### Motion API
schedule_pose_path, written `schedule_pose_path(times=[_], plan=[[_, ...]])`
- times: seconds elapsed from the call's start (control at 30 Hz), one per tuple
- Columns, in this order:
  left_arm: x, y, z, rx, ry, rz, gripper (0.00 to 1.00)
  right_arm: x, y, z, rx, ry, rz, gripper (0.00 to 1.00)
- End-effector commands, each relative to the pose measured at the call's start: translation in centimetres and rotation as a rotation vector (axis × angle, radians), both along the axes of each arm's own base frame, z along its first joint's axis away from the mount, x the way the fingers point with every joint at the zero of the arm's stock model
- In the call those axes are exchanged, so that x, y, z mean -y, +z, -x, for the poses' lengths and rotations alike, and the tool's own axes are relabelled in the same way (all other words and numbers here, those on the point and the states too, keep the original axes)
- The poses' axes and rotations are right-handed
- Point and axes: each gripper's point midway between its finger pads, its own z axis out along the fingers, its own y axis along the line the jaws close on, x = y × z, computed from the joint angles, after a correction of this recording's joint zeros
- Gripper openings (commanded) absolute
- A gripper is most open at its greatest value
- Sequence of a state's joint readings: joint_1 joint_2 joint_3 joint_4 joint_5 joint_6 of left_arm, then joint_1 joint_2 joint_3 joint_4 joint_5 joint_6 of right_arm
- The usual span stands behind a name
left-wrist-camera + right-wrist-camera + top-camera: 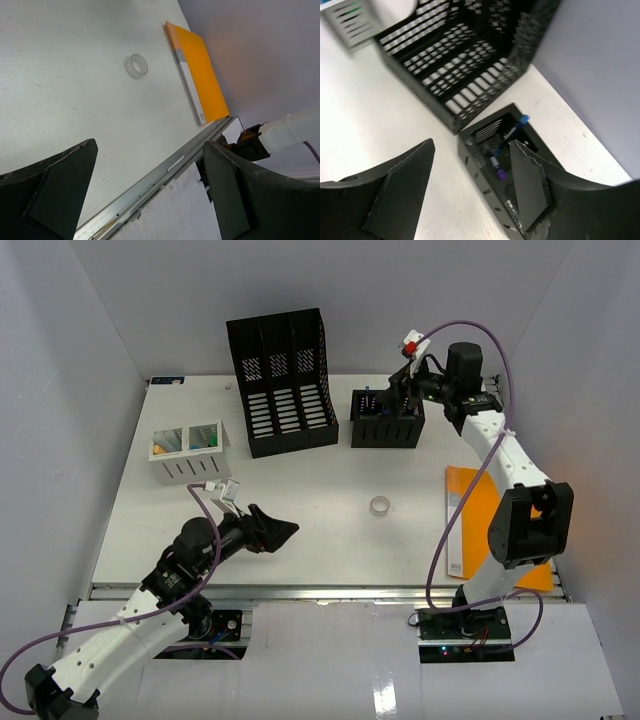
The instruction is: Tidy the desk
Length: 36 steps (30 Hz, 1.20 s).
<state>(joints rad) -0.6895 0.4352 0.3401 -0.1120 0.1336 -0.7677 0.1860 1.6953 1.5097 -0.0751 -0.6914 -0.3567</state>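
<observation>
The white desk (300, 530) has a silver rail (320, 591) along its front edge. My left gripper (278, 531) is open and empty, raised over the front middle of the desk. In the left wrist view my left gripper (150, 192) frames the rail (165, 170), with a clear tape roll (136, 65) and an orange folder (200, 75) beyond. The tape roll (380, 505) lies mid-desk, the folder (478, 525) at the right. My right gripper (403, 392) is open and empty above the black pen holder (385, 423). In the right wrist view my right gripper (470, 185) hangs over the holder (485, 165), which holds pens (507, 137).
A black three-slot file organizer (283, 380) stands at the back middle and also shows in the right wrist view (455, 60). A white slotted basket (190, 453) with coloured items sits back left. White walls enclose the desk on three sides.
</observation>
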Motion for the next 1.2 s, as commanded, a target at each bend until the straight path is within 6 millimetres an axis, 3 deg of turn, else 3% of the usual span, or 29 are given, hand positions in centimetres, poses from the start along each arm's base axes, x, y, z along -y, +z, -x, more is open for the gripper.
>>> schedule_pose_path(times=[0.0, 0.07, 0.27, 0.47, 0.63, 0.9, 1.17], plan=[[0.2, 0.8, 0.3, 0.016, -0.021, 0.020, 0.98, -1.1, -3.0, 8.0, -0.105, 0.292, 0.107, 0.70], [0.3, 0.7, 0.5, 0.008, -0.030, 0.025, 0.98, -0.8, -5.3, 10.0, -0.200, 0.306, 0.160, 0.70], [0.4, 0.5, 0.8, 0.000, -0.045, 0.030, 0.98, 1.3, -12.1, 12.4, -0.352, 0.219, 0.386, 0.69], [0.5, 0.7, 0.9, 0.009, -0.057, 0.027, 0.98, 3.8, -17.1, 12.4, -0.410, 0.128, 0.611, 0.66], [0.5, 0.5, 1.0, 0.011, -0.059, 0.026, 0.98, 4.4, -20.3, 12.8, -0.447, 0.120, 0.706, 0.61], [0.4, 0.3, 1.2, 0.009, -0.060, 0.027, 0.98, 3.9, -23.6, 14.1, -0.509, 0.152, 0.745, 0.61], [0.3, 0.2, 1.2, 0.010, -0.059, 0.028, 0.98, 2.4, -24.8, 15.2, -0.541, 0.184, 0.734, 0.62]])
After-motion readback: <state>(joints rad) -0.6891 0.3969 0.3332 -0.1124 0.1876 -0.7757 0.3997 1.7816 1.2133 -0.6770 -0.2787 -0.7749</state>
